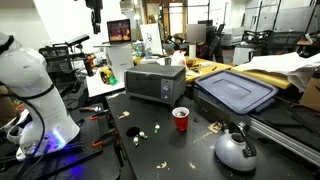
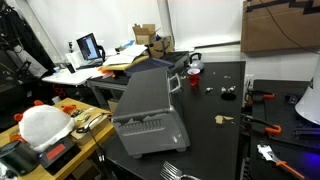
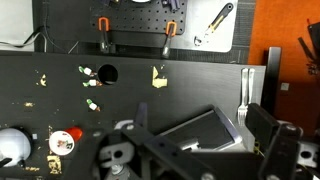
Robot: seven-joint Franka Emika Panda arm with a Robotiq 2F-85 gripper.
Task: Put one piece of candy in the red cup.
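Observation:
The red cup [image 1: 181, 119] stands upright on the black table in front of the toaster oven; it also shows in an exterior view [image 2: 195, 69] and, from above, in the wrist view [image 3: 65, 141]. Small candy pieces lie scattered on the table [image 1: 135, 131] [image 1: 212, 130] [image 2: 222, 118]; the wrist view shows three green-and-white ones [image 3: 90, 72]. My gripper [image 3: 200, 125] is open and empty, high above the table over the toaster oven, well away from the cup and the candy.
A grey toaster oven [image 1: 155, 83] [image 3: 195, 135] stands near one end of the table. A silver kettle [image 1: 236, 150] [image 3: 12, 145] sits beside the cup. A blue bin lid [image 1: 235, 92] lies nearby. A fork [image 3: 247, 85] and orange-handled clamps [image 3: 168, 30] lie at the table's edge.

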